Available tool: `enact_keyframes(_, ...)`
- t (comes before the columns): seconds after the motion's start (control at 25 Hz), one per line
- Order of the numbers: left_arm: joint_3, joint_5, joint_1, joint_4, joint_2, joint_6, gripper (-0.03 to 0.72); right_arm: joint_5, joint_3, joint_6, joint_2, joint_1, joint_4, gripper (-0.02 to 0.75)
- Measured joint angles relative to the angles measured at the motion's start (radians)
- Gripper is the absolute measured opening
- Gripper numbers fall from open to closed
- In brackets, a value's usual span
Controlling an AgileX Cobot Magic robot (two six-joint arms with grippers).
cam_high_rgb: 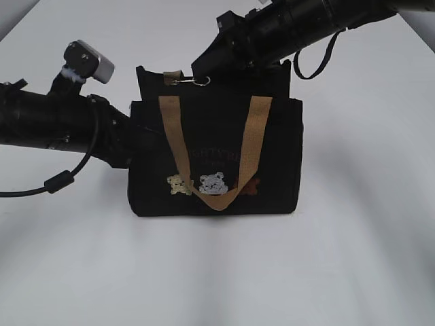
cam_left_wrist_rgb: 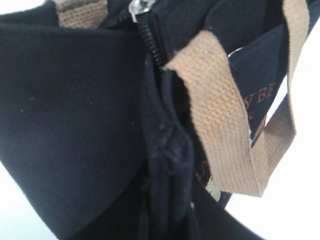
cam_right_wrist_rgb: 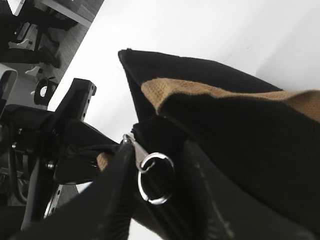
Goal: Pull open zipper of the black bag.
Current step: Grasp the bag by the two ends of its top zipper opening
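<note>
Two claws: one job each.
left claw (cam_high_rgb: 129,146): narrow, pinching bag (cam_high_rgb: 217,156) side to anchor it.
right claw (cam_right_wrist_rgb: 150,175): closing around pull ring (cam_right_wrist_rgb: 155,177); grip unconfirmed.
zipper (cam_left_wrist_rgb: 156,42): shut beside it.

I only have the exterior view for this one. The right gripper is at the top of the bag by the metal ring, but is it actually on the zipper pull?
Observer: In the right wrist view, one finger of the right gripper lies against the pull, and the ring hangs free beside it. I cannot confirm a pinch.
Operator: Is the zipper open at all?
Observer: In the left wrist view, the stretch of teeth next to the slider looks closed. Folds hide the rest.
Operator: And the left gripper, hidden at the bag's side?
Observer: The right wrist view shows the left gripper clamped on the end fabric of the bag, by a tan tab.
</note>
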Motion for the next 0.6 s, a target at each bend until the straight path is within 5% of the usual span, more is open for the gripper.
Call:
enact_keyframes(0.32,0.0,0.0,0.0,0.0,0.0,0.0,0.068,0.005,-0.002,-0.003,0.0,0.008,-0.028,0.197)
enact_keyframes(0.48,0.0,-0.003,0.0,0.0,0.001,0.0,0.068,0.004,-0.007,-0.005,0.0,0.027,-0.059,0.022)
enact_keyframes(0.6,0.0,-0.002,0.0,0.0,0.001,0.0,0.068,0.007,-0.008,-0.003,-0.008,0.025,-0.068,-0.001)
